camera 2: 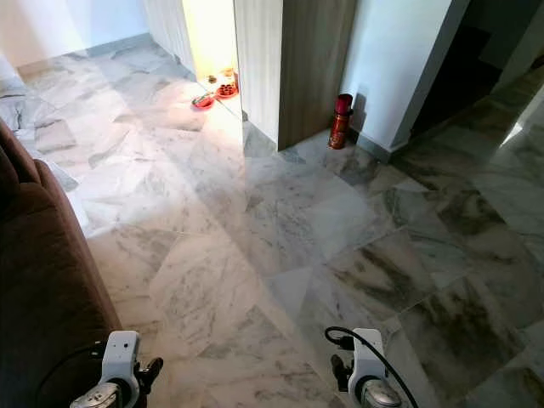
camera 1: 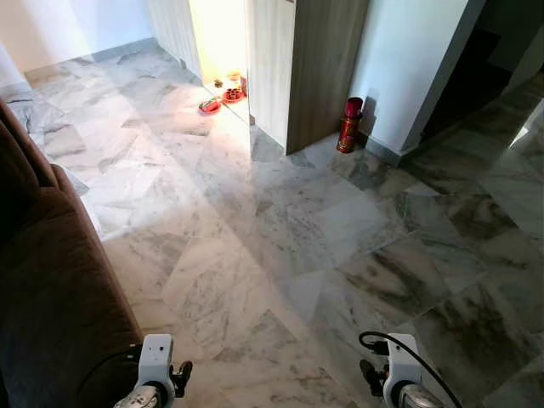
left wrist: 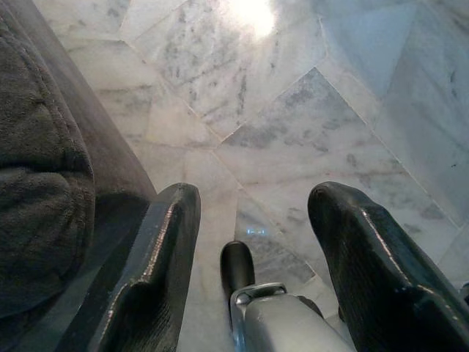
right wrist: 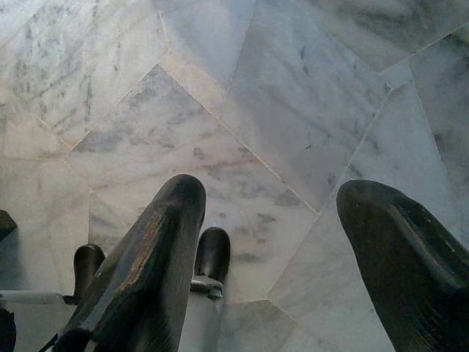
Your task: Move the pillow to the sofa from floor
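Below, marble floor (camera 1: 280, 221), sofa (camera 1: 51, 289) left, both jaws parted, empty.

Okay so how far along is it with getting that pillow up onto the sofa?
Barely started, by the look of it. Nothing looks done: the brown sofa sits on the robot's left, and no pillow can be seen on the stretch of marble floor ahead. Nothing is in hand either: the left gripper and right gripper both hang open above bare tiles. Finding the pillow, picking it up and placing it are all left.
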`<state>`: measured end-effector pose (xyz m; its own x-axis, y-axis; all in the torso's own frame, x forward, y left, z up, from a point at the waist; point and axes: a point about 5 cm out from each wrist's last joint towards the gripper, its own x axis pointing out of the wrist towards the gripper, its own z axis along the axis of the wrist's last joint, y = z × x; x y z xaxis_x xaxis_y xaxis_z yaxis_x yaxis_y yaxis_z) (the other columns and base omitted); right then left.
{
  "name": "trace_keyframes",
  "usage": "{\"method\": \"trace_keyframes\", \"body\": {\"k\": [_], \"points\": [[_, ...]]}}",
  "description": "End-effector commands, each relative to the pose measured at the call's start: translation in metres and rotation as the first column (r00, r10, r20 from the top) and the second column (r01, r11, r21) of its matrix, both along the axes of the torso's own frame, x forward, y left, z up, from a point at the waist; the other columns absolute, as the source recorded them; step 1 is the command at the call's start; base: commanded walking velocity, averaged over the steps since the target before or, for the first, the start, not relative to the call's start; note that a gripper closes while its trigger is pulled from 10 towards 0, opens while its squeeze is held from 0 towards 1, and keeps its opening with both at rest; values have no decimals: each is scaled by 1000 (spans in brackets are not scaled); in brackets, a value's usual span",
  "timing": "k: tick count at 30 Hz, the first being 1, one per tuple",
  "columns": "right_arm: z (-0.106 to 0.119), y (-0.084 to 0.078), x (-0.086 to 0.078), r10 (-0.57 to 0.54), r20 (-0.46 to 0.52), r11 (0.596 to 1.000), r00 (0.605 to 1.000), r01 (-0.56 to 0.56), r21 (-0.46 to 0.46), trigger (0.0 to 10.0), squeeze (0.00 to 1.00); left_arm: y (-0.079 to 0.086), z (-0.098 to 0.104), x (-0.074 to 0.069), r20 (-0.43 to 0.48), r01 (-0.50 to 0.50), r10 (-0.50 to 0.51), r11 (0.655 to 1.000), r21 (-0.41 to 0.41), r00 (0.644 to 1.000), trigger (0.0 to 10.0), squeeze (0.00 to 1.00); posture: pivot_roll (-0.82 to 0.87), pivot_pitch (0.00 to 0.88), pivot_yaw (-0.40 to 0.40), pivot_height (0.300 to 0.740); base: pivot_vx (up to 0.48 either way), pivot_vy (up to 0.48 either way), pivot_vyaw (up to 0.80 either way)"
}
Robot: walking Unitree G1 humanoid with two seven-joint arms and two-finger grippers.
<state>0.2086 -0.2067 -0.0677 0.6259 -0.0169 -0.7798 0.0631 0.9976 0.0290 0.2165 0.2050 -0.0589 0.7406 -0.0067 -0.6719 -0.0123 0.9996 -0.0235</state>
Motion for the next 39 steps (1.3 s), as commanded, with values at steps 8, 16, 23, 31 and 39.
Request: {"method": "trace_keyframes", "body": {"k": [8,16,23,31,39], "points": [[-21,17,-37,72,-105,997,992,-71,9,10000,0,8,-29,-53,-225,-12,44,990,142,973,10000,0,68,107,-3,740,0,0,0],[-20,16,-36,74,-99,997,992,-73,6,10000,0,5,-29,-51,-221,-2,33,991,135,975,10000,0,79,76,7,740,0,0,0],[-20,20,-35,74,-94,997,993,-73,12,10000,0,5,-28,-50,-220,11,20,990,138,975,10000,0,82,72,16,740,0,0,0],[-21,24,-35,73,-88,997,993,-72,18,10000,0,8,-21,-37,-155,-15,40,988,156,987,10000,0,84,87,12,740,0,0,0],[-18,22,-29,81,-64,997,995,-81,3,10000,0,7,-7,-11,-68,-136,140,989,61,988,10000,0,56,97,-5,740,0,0,0]]}}
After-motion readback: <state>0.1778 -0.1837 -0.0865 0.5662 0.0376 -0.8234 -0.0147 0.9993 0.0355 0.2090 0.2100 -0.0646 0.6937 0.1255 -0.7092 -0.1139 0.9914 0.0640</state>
